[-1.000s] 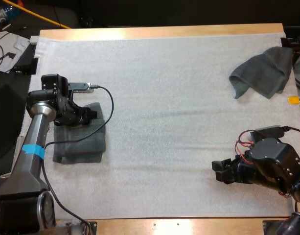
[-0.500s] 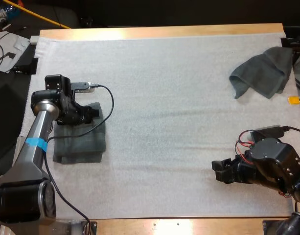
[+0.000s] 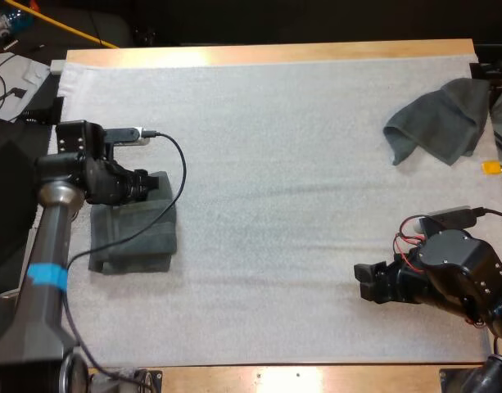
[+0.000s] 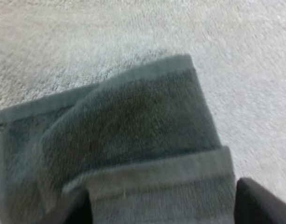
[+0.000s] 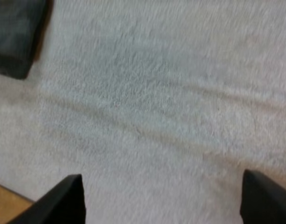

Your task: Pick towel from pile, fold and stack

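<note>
A folded dark grey-green towel stack lies at the mat's left side. My left gripper hovers over its far edge, open; in the left wrist view its fingers stand wide apart over the folded towel, whose layered edges show between them. A crumpled towel lies at the far right of the mat. My right gripper is low over bare mat near the front right, open, with nothing between its fingers. A corner of the folded stack shows far off in the right wrist view.
The white mat covers the wooden table; its front wooden edge runs just behind my right arm. Cables and clutter lie beyond the table's left edge.
My left arm has swung a little to the left and its gripper has drawn back slightly over the folded stack's far edge. The right arm and both towels have stayed put.
</note>
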You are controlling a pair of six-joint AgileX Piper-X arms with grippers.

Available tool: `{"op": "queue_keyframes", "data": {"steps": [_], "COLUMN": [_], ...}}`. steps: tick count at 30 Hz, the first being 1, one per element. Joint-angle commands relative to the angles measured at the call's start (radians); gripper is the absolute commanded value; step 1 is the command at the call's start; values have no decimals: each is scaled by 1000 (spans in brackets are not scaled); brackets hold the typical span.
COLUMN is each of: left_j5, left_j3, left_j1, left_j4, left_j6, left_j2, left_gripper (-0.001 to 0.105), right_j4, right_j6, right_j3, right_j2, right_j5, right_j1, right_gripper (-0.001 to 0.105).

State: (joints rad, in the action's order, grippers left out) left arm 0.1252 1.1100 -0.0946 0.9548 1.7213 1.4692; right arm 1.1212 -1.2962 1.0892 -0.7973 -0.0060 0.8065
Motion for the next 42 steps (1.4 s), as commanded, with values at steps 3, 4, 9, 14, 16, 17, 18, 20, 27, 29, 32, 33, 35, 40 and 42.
{"op": "queue_keyframes", "data": {"steps": [3,4,9,14,16,17,18,20,27,29,32,33,35,40,42], "left_j5": [8,8,6,7,10,12,9,7,4,0,1,0,-3,-28,-41], "left_j3": [2,2,0,-5,-6,-7,-3,-1,0,1,0,0,2,1,1], "left_j1": [2,1,-2,-4,-4,-4,3,19,81,92,99,99,101,110,114], "left_j4": [43,53,106,140,150,158,156,160,175,178,183,182,186,196,201], "left_j6": [11,11,9,4,4,2,3,4,-2,-6,-10,-12,-17,-31,-38], "left_j2": [-153,-179,-294,-385,-416,-441,-428,-423,-451,-454,-459,-464,-474,-516,-543], "left_gripper": [61,61,61,61,61,61,61,61,61,61,61,61,61,61,61], "right_j4": [-42,-51,-103,-138,-142,-139,-144,-153,-150,-141,-129,-122,-111,-82,-68], "right_j6": [-49,-59,-118,-176,-200,-224,-212,-209,-263,-283,-306,-316,-331,-373,-389], "right_j3": [3,3,5,4,7,7,5,1,-1,-2,0,-3,-3,-5,-5], "right_j2": [0,-4,-51,-108,-125,-136,-137,-139,-163,-163,-161,-158,-146,-82,-44], "right_j5": [65,79,119,92,82,73,78,78,49,43,36,35,34,38,44], "right_j1": [2,1,-39,-176,-243,-312,-293,-308,-556,-629,-737,-767,-820,-877,-878], "right_gripper": [67,67,67,67,67,67,67,67,67,66,66,67,66,67,67]}}
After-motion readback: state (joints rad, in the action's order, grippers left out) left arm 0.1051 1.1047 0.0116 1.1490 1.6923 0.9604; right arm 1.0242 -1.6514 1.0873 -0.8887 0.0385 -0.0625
